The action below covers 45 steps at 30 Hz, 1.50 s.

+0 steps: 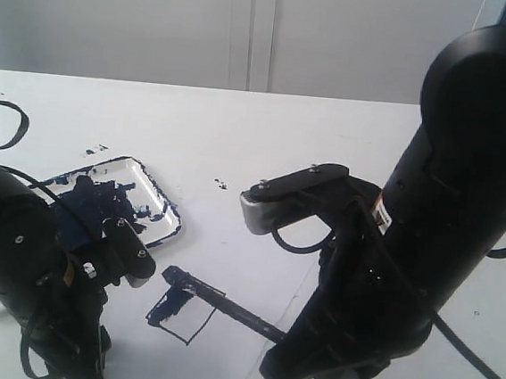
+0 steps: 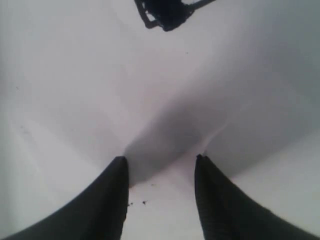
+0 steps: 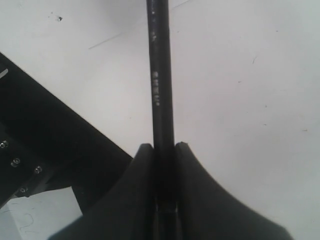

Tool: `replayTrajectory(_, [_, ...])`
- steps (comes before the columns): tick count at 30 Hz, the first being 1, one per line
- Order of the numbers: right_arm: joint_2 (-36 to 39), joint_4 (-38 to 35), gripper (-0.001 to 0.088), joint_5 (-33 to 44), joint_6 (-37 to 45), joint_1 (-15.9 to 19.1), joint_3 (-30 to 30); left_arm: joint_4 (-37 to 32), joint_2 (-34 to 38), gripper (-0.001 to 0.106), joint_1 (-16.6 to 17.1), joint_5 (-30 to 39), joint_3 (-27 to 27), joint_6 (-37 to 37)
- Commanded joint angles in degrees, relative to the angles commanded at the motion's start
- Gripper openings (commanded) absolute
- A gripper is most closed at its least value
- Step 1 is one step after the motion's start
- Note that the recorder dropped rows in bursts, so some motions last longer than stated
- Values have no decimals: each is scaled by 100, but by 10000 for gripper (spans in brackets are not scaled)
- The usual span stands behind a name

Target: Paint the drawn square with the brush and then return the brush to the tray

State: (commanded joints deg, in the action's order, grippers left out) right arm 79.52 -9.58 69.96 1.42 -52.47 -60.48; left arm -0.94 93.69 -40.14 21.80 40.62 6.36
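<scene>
The drawn square [image 1: 178,312] lies on white paper near the front, its upper left part smeared dark; a piece of it shows at the edge of the left wrist view [image 2: 167,12]. The black brush [image 1: 224,301] slants over it, tip at the square's top corner. My right gripper [image 3: 163,147] is shut on the brush handle [image 3: 160,75]; in the exterior view its fingers are hidden under the right arm. The white paint-blotched tray [image 1: 158,200] lies to the left. My left gripper [image 2: 161,162] is open and empty over bare paper, beside the tray.
The big black right arm [image 1: 410,232] fills the right foreground. The left arm [image 1: 21,266] covers part of the tray. Dark paint specks [image 1: 221,185] dot the white table [image 1: 267,137]. A black cable [image 1: 8,126] loops at far left.
</scene>
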Motion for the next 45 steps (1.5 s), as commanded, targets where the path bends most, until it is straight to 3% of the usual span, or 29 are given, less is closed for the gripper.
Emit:
replayTrajectory(13, [238, -54, 0, 0, 0, 0, 18, 0, 0, 483, 0, 10, 0, 0])
replayTrajectory(26, [227, -96, 0, 0, 0, 0, 582, 0, 0, 483, 0, 9, 0, 0])
replayTrajectory(45, [227, 700, 0, -57, -334, 0, 582, 0, 0, 483, 0, 32, 0, 0])
